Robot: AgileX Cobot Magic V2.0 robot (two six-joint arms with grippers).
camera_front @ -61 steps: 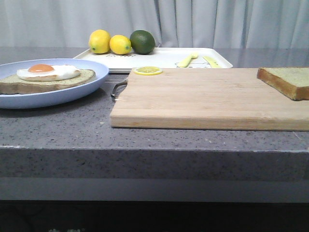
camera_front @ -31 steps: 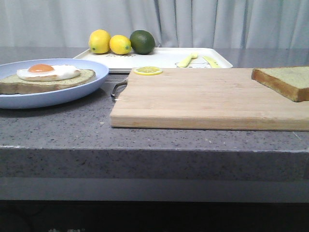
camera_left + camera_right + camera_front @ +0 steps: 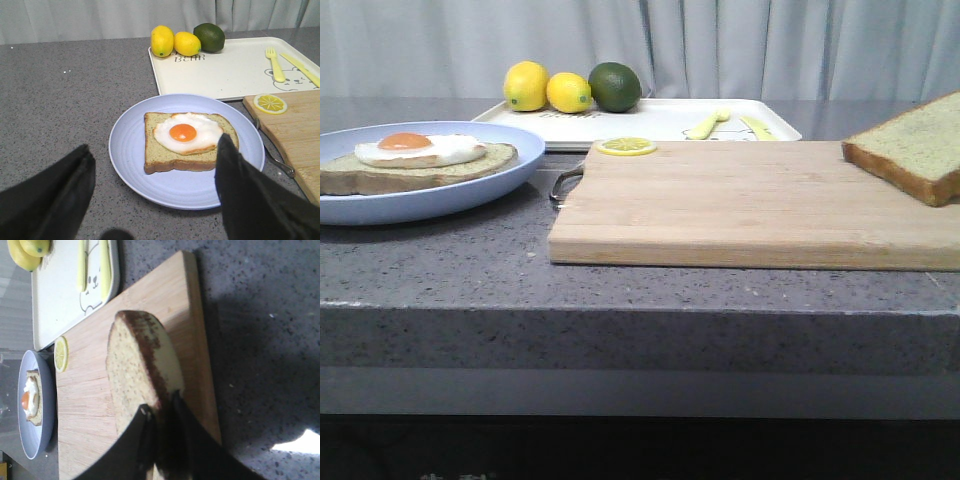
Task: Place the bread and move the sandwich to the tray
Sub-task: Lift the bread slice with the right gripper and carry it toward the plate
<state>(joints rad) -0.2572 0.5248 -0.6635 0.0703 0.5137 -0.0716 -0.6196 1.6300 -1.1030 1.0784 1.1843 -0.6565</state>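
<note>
Front view has the bread (image 3: 910,150) at the far right, tilted with its right side raised above the wooden cutting board (image 3: 750,205), its left corner low over the board's right end; whether that corner touches the wood cannot be told. From the right wrist, the right tool (image 3: 160,427) is pinching the slice by its brown crust edge, one finger on each face. A lemon slice (image 3: 626,146) lies on the board's far left corner. Left of the board, on the grey surface (image 3: 640,290), sits the sandwich (image 3: 187,145): egg-topped bread on its pale blue plate, which lies just in front of the tray. The tray (image 3: 235,67) lies behind, at the far side, carrying two lemons (image 3: 175,41) and a lime (image 3: 209,37) along its far left edge and a yellow fork (image 3: 275,65) and knife (image 3: 300,67) toward its right. The left tool (image 3: 155,200) hangs above the plate's near side with its fingers spread wide, holding nothing.
</note>
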